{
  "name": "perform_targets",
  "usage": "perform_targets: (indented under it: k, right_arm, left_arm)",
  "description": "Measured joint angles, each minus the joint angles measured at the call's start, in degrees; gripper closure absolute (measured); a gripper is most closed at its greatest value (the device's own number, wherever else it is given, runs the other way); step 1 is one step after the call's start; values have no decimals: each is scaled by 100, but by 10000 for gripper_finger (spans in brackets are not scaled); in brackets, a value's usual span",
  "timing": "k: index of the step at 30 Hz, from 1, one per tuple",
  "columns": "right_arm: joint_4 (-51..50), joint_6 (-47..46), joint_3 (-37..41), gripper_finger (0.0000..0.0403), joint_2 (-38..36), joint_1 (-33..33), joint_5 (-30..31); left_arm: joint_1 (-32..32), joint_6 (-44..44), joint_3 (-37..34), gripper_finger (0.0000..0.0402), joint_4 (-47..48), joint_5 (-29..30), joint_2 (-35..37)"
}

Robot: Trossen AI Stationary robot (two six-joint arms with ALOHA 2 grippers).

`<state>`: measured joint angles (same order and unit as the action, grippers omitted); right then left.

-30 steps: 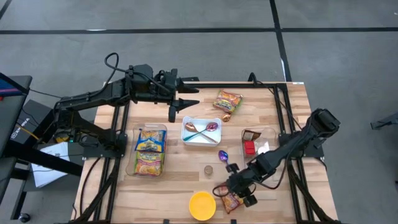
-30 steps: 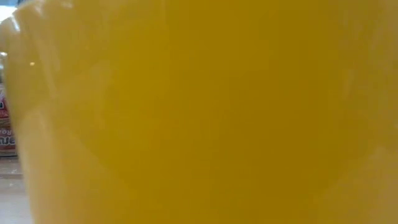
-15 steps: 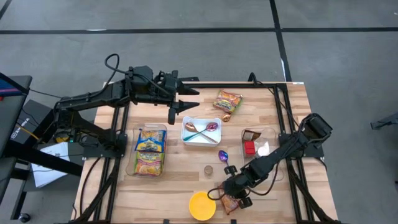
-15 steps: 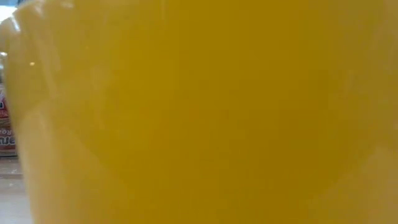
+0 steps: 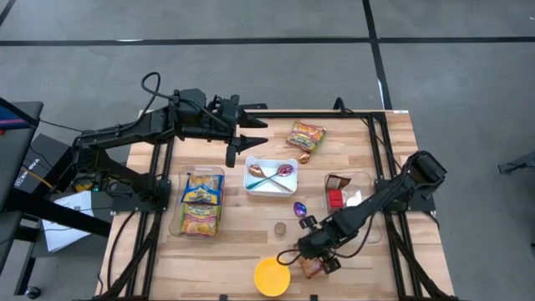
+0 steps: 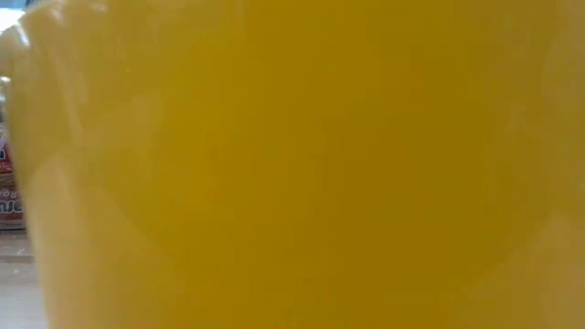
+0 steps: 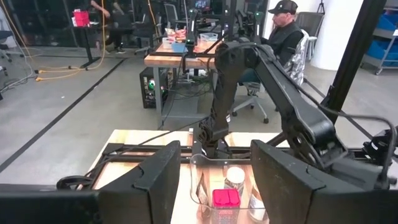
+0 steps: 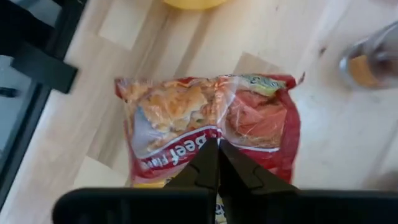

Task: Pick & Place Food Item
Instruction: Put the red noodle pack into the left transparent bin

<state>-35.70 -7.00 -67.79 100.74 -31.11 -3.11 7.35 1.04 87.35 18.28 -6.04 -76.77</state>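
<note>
**Right end effector pinched on the noodle packet at the near edge**

The right end effector [image 5: 311, 255] is down low over the surface [image 5: 242, 230], beside the yellow bowl [image 5: 272, 276]. Its fingers [image 8: 214, 163] are pressed together on the wrapper of the red noodle packet [image 8: 208, 127], which is held just off the wood. Gripping the thin film rather than the bulky contents probably explains why the fingers meet so tightly. The packet has only just left the surface, so I judge the pick just made and the lift begun, with placement yet to come. The bowl sits right against the low camera, filling that view.

The left end effector [image 5: 236, 144] waits raised over the far side, fingers half apart and empty.
</note>
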Motion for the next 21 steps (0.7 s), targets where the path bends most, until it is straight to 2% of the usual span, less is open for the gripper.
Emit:
perform_targets:
  k: [8, 12, 17, 21]
  right_arm:
    - [-374, 880, -13, 402, -767, 612, 63]
    - [-402, 1332, -26, 402, -1257, 1022, 66]
    - [-653, 2060, -401, 403, -1669, 1492, 93]
    - [-902, 2496, -910, 403, -1725, 1790, 365]
  left_arm:
    - [0, -64, 2, 196, 646, 24, 0]
    - [0, -1115, 4, 180, 825, 40, -29]
    - [-2, -2949, 15, 156, 955, 380, -196]
    - [-46, -3664, 2, 143, 986, 413, -487]
